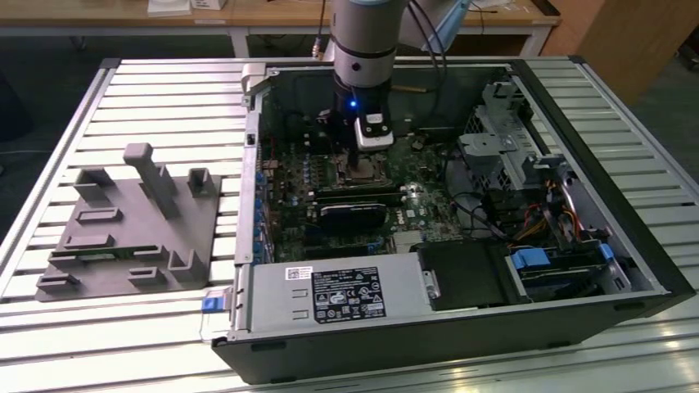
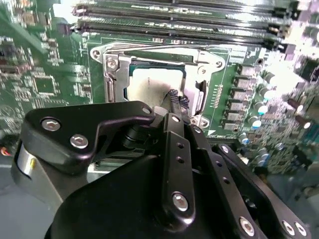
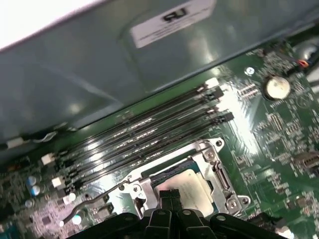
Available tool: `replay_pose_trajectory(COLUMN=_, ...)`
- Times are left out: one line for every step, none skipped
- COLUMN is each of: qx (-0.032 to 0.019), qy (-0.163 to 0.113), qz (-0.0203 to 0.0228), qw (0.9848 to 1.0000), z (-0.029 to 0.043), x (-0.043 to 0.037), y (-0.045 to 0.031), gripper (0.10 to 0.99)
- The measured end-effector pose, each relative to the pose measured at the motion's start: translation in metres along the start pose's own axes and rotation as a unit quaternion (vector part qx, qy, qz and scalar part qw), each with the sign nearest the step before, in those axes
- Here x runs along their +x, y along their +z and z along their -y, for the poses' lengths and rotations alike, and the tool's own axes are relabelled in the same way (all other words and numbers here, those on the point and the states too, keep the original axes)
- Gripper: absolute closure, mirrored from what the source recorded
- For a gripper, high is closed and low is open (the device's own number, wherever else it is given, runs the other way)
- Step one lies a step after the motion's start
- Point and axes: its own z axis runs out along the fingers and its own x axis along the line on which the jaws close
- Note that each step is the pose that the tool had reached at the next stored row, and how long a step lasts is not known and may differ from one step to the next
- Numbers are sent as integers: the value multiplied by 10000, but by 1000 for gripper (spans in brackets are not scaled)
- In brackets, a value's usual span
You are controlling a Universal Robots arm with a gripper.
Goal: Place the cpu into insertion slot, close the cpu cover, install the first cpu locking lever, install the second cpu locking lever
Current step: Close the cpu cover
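The cpu (image 2: 147, 84) (image 3: 192, 191) lies flat in the socket on the green motherboard, its dull silver top facing up. The cpu cover (image 2: 113, 82) (image 3: 219, 174), a silver metal frame, sits around it with the chip showing through its window; I cannot tell whether it lies fully flat. A thin wire locking lever (image 3: 94, 197) sticks out to one side of the socket. My gripper (image 1: 361, 168) (image 2: 175, 98) (image 3: 169, 195) points straight down over one side of the chip. Its black fingertips are shut together just above the chip, with nothing visible between them.
Black memory slots (image 2: 174, 25) (image 3: 144, 134) run right beside the socket. The open computer case holds a power supply (image 1: 327, 291) and a drive cage (image 1: 546, 270) at the front. A grey fixture (image 1: 131, 229) stands on the slatted table at the exterior view's left.
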Motion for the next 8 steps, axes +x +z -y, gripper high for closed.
replay_pose_trajectory(qx=1, qy=-87, qz=-3, qw=10000, z=0, x=0, y=2, gripper=980)
replay_pose_trajectory(qx=3, qy=-180, qz=-6, qw=9998, z=0, x=0, y=4, gripper=980)
replay_pose_trajectory(qx=5, qy=-269, qz=-10, qw=9996, z=0, x=0, y=6, gripper=980)
replay_pose_trajectory(qx=7, qy=-360, qz=-13, qw=9994, z=0, x=0, y=7, gripper=980)
replay_pose_trajectory(qx=9, qy=-449, qz=-16, qw=9990, z=1, x=0, y=7, gripper=980)
replay_pose_trajectory(qx=10, qy=-539, qz=-19, qw=9985, z=0, x=0, y=7, gripper=980)
replay_pose_trajectory(qx=12, qy=-633, qz=-22, qw=9980, z=0, x=0, y=8, gripper=980)
replay_pose_trajectory(qx=13, qy=-711, qz=-25, qw=9975, z=0, x=0, y=8, gripper=980)
